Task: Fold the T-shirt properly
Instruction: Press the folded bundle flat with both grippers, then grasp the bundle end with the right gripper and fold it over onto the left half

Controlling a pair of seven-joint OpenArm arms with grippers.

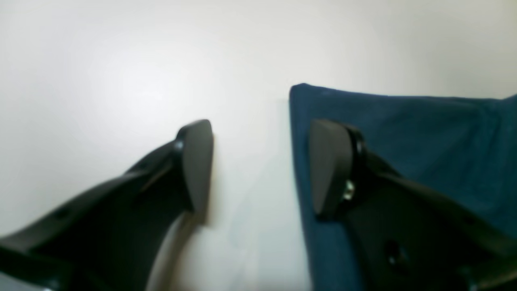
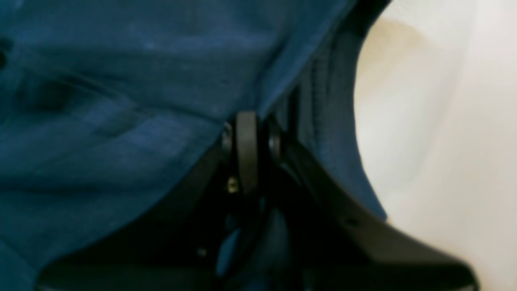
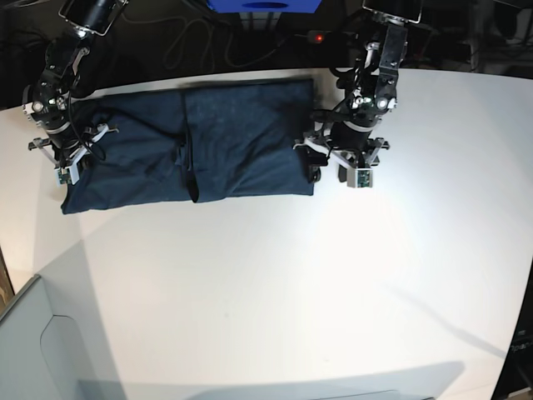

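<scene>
T-shirt (image 3: pixel 208 142): soft, creased navy cloth

The base view looks down from high over the white table (image 3: pixel 275 283), taking in both arms. Each wrist camera sits close behind its fingers, sharing the T-shirt (image 3: pixel 208 146) edges

**Soft cloth, matt plastic, smooth counter**

The T-shirt (image 3: pixel 208 146) is soft, matt woven cloth, dark navy-teal, faintly fuzzy with shallow creases. The left gripper (image 1: pixel 260 165) has smooth, matt black plastic fingers with a small shiny metal screw. The right gripper (image 2: pixel 247 151) looks alike. The counter (image 3: pixel 316 283) is smooth white with a slight sheen.
</scene>
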